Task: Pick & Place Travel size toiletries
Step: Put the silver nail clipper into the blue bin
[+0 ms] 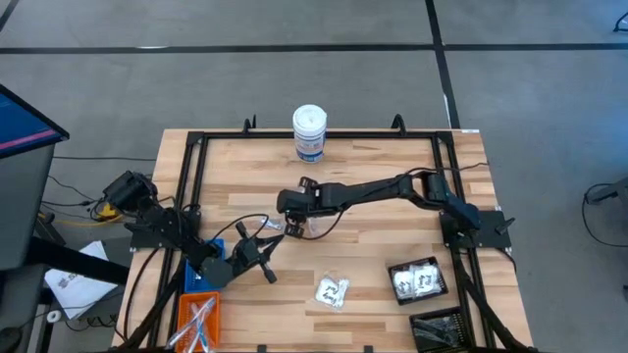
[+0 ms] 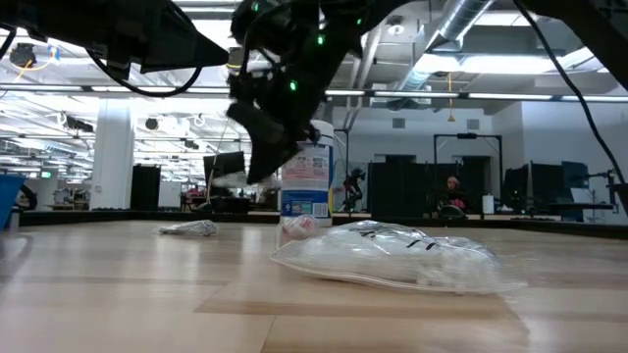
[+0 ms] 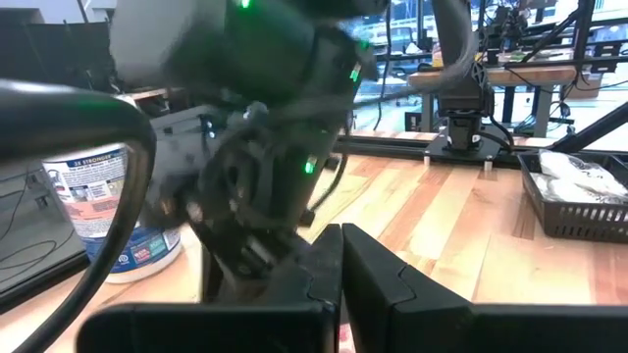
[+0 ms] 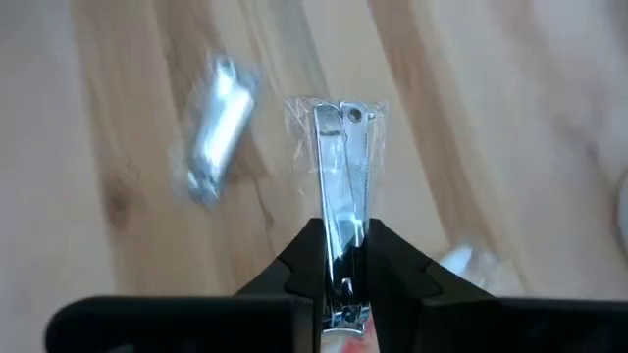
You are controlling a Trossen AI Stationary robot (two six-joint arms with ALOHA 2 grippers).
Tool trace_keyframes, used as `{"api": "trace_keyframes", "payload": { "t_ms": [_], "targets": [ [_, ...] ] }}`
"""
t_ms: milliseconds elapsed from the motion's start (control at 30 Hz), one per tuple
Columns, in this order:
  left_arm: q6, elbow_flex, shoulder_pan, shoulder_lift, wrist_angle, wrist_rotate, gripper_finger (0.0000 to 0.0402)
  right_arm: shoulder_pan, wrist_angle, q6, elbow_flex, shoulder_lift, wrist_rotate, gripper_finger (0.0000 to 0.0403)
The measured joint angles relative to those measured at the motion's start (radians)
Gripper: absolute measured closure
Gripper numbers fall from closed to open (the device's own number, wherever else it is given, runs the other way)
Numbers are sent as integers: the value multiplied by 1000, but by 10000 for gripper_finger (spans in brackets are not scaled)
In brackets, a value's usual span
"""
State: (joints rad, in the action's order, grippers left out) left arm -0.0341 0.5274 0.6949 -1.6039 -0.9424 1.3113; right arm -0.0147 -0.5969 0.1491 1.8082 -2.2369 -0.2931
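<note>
The right arm reaches in a long, low line across the table (image 1: pixel 392 255) toward its middle, its right end effector (image 4: pixel 339 257) pinching a silver nail clipper in a clear wrapper (image 4: pixel 339 176) above the wood. Another small wrapped silver item (image 4: pixel 214 127) lies on the table just beside it. The left arm sits folded near the table's front left edge, its left end effector (image 1: pixel 265 245) pressed together, next to the blue bin (image 1: pixel 196 277) and orange bin (image 1: pixel 196 319). A clear packet with white contents (image 1: pixel 332 291) lies near the front centre.
</note>
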Motion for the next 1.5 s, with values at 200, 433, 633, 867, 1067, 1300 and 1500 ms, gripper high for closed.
{"api": "trace_keyframes", "payload": {
  "t_ms": [200,433,633,867,1067,1300,1500],
  "targets": [
    [0,0,7,0,0,0,401,-34,-63,-10,-1,56,-65,362],
    [-4,0,8,0,0,0,401,-65,19,-10,-156,204,-104,361],
    [-16,0,8,0,0,0,401,-61,212,-13,-386,391,-97,361],
    [-18,0,4,0,0,-3,401,-71,640,-90,-633,592,93,360],
    [-21,0,0,0,0,-11,401,-95,996,-131,-749,645,280,359],
    [-11,0,-29,0,-23,-160,401,-131,1158,-187,-756,613,459,359],
    [147,0,-23,0,-188,-407,401,-149,1259,-228,-754,579,588,358]
  ]
}}
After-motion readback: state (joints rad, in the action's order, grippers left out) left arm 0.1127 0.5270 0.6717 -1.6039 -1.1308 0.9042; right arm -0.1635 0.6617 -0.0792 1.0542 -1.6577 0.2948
